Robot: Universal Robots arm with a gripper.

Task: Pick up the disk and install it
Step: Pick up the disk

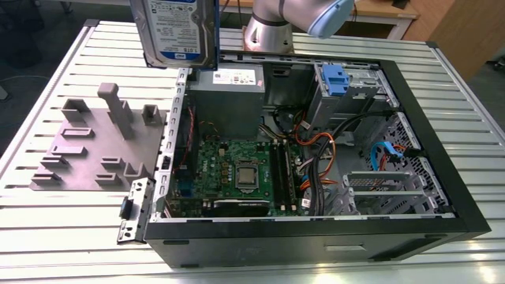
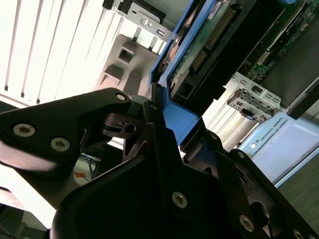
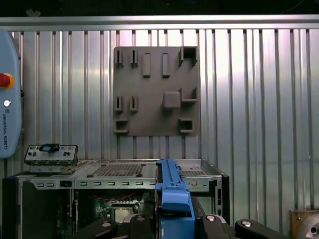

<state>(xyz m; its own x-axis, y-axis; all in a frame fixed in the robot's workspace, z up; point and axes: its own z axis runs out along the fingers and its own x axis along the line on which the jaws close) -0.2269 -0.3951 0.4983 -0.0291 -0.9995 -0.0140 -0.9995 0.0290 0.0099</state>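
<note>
High above the case [image 1: 316,239], gripper [image 3: 172,221] around the disk [image 1: 177,29] (on edge)

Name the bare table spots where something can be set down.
Bare table lies between the fixture plate and the edge nearest the exterior camera; another strip runs at the exterior view's right of the case. Inside it, cables and motherboard crowd everything.

Disk [image 1: 175,29]: silver metal w/ blue plastic rails; table [image 1: 63,236]: ribbed bare metal; jig plate [image 1: 87,163]: matt grey.
</note>
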